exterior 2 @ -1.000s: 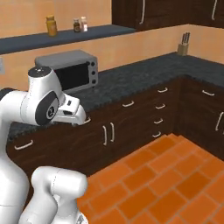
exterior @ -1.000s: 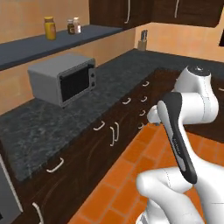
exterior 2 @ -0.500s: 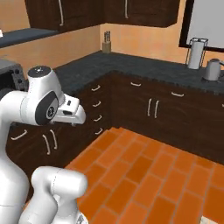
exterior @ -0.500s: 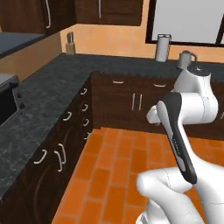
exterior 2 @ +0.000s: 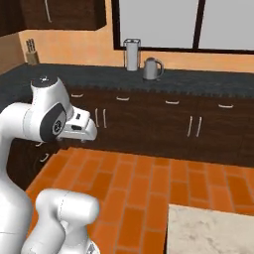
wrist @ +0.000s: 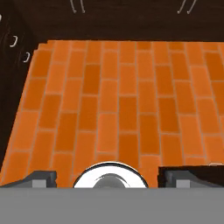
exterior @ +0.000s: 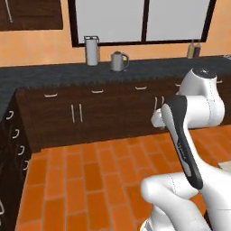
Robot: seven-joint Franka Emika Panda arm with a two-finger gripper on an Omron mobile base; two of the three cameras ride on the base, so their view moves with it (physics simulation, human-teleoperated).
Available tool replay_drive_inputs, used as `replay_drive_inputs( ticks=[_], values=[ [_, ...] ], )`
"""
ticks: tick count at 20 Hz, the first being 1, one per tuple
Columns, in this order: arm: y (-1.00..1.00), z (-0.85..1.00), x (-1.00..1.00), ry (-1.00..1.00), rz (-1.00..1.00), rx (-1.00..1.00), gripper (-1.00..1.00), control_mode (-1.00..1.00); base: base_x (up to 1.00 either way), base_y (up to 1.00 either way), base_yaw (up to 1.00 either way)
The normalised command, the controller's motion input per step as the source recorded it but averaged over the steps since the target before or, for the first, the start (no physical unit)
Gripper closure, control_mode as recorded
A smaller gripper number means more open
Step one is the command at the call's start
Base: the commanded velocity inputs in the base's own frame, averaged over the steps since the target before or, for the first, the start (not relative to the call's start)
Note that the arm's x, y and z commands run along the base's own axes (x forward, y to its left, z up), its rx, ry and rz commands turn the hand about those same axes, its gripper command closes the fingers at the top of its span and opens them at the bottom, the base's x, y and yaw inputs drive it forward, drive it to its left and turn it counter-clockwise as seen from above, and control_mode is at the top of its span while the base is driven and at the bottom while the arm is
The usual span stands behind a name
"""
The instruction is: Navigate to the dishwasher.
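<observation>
No grey dishwasher panel is in view; ahead runs only a row of dark wood cabinets (exterior: 90, 112) under a dark stone counter (exterior: 54, 76). My arm is folded close over the base, the hand (exterior 2: 82, 127) held above the orange tile floor (exterior: 90, 176). In the hand view my gripper (wrist: 113, 178) points down at the floor (wrist: 118, 96). It is open, the two dark fingertips (wrist: 41, 177) spread far apart with nothing between them.
A steel canister (exterior: 91, 50) and a kettle (exterior: 118, 61) stand on the counter below a window (exterior: 135, 20). A knife block (exterior 2: 31, 51) sits in the left corner. More dark cabinets (exterior: 10, 149) run along the left. A pale stone countertop corner (exterior 2: 213, 229) lies near right.
The whole scene has slid left as the base turned right: the microwave and left counter left the view, and the window wall with the kettle now faces me. The arm's pose is unchanged.
</observation>
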Motion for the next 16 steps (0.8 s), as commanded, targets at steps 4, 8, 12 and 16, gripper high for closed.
replay_drive_inputs(
  ticks=[4,8,12,16],
  values=[
    [0.00,0.00,0.00,0.00,0.00,0.00,-1.00,1.00,-0.30,-0.30,-0.57],
    [0.00,0.00,0.00,0.00,0.00,0.00,-1.00,1.00,-0.56,-0.10,-0.53],
    [0.00,0.00,0.00,0.00,0.00,0.00,-1.00,1.00,-0.71,-0.02,-0.53],
    [0.00,0.00,0.00,0.00,0.00,0.00,-1.00,1.00,-0.88,-0.11,-0.53]
  ],
)
